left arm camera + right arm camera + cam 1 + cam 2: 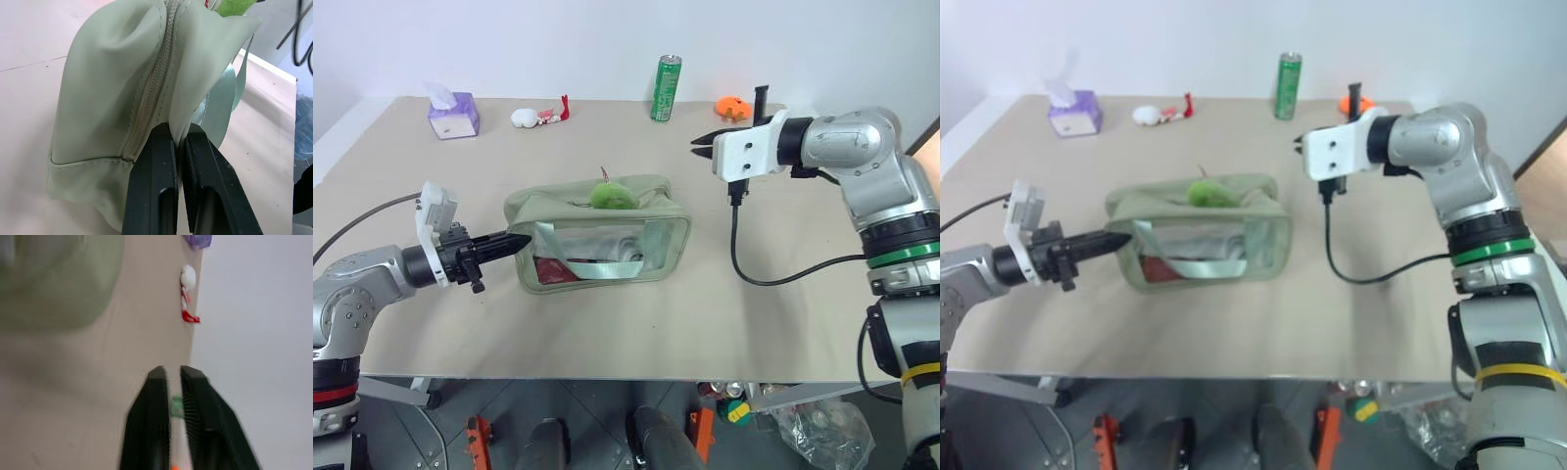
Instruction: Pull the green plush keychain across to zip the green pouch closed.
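Observation:
The green pouch (597, 240) lies lengthwise in the middle of the table, its clear side window facing me with red items behind it. The green plush keychain (612, 195) rests on the pouch's top, around the middle of its length. My left gripper (521, 241) is shut on the fabric at the pouch's left end; in the left wrist view its fingers (151, 186) pinch a fold beside the zipper (151, 93). My right gripper (701, 145) hangs in the air to the right of the pouch and above it. It is slightly open, with nothing between its fingers (151, 416).
A tall green can (667, 88) and an orange object (732, 106) stand at the back right. A purple tissue box (453, 116) and a small white-and-red item (536, 117) sit at the back left. A black cable (744, 259) hangs from the right wrist over the table.

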Motion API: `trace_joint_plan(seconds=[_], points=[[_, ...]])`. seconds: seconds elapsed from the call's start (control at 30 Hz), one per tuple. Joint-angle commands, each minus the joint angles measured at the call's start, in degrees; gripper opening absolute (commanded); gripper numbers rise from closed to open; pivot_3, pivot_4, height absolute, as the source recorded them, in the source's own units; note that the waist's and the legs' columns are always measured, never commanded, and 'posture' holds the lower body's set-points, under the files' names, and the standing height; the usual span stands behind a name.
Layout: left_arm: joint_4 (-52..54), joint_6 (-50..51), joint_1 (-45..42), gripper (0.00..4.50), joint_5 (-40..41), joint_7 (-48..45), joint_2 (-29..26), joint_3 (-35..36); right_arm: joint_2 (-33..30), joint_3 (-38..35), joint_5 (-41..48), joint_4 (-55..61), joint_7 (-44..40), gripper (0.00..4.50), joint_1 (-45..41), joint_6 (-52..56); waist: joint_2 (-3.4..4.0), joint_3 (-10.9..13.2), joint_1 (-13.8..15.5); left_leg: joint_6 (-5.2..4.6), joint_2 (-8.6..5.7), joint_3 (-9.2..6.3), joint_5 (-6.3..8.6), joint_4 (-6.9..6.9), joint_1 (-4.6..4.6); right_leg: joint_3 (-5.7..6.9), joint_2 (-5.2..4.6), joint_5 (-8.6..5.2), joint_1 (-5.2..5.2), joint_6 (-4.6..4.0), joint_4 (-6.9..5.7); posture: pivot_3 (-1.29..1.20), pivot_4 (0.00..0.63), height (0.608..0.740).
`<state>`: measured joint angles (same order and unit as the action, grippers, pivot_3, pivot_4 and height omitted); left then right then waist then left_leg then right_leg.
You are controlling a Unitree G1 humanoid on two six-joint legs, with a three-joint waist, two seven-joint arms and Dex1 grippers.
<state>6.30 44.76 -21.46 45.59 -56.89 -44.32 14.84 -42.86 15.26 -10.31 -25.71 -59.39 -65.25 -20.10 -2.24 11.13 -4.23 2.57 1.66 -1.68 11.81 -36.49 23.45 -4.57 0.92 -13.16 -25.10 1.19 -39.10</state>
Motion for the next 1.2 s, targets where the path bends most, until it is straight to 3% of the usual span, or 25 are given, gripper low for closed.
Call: trace_joint_plan(seconds=[0.03, 0.17, 0.27, 0.5, 1.17, 1.2], points=[[0.85, -1.5, -1.3, 0.0, 0.23, -0.72, 0.03, 0.42, 2.04, -4.56, 7.42, 7.18, -1.75, 1.86, -1.14, 9.27, 0.0, 0.0, 0.04, 0.0, 0.0, -0.01, 0.0, -0.01, 0.01, 0.01, 0.0, 0.0, 0.0, 0.0, 0.0, 0.0, 0.15, 0.74], [1.27, -1.43, -1.1, 0.0, 0.28, -0.53, 0.2, 0.52, 2.01, -5.4, 15.19, 14.44, -9.15, 3.24, -0.23, 18.56, 0.0, 0.0, 0.11, 0.0, -0.01, -0.05, 0.0, -0.01, 0.02, 0.02, -0.02, 0.0, 0.02, 0.01, 0.0, 0.0, 0.15, 0.74], [1.4, -1.39, -1.09, 0.0, 0.28, -0.36, 0.32, 0.54, 2.48, -6.72, 20.77, 18.08, -11.99, 3.24, -0.83, 24.93, 0.0, 0.0, 0.15, 0.0, -0.02, -0.06, 0.0, -0.01, 0.04, 0.04, -0.02, -0.02, 0.03, 0.03, 0.01, 0.0, 0.15, 0.74], [1.52, -1.34, -1.08, 0.0, 0.35, -0.24, 0.52, 0.46, 3.63, -5.01, 24.09, 22.3, -16.14, 3.24, -0.84, 30.27, 0.0, 0.0, 0.1, -0.02, 0.01, -0.06, -0.01, -0.03, 0.0, 0.08, 0.0, 0.0, 0.03, 0.01, 0.01, 0.0, 0.15, 0.74], [3.21, -0.77, -0.35, 0.0, 0.87, 0.92, 1.07, 0.83, 12.8, 0.24, 17.65, 14.61, -15.88, 3.24, -1.38, 20.56, 0.0, 0.0, 0.11, -0.01, 0.0, -0.08, -0.01, -0.03, 0.02, 0.13, -0.02, -0.01, 0.03, 0.02, 0.01, 0.0, 0.15, 0.74], [3.29, -0.74, -0.29, 0.0, 0.9, 0.99, 1.07, 0.88, 12.97, 0.43, 17.3, 14.08, -15.92, 3.0, -1.3, 20.04, 0.0, 0.0, 0.1, -0.01, 0.0, -0.08, -0.01, -0.03, 0.03, 0.13, -0.02, -0.01, 0.03, 0.02, 0.01, 0.0, 0.15, 0.74]])
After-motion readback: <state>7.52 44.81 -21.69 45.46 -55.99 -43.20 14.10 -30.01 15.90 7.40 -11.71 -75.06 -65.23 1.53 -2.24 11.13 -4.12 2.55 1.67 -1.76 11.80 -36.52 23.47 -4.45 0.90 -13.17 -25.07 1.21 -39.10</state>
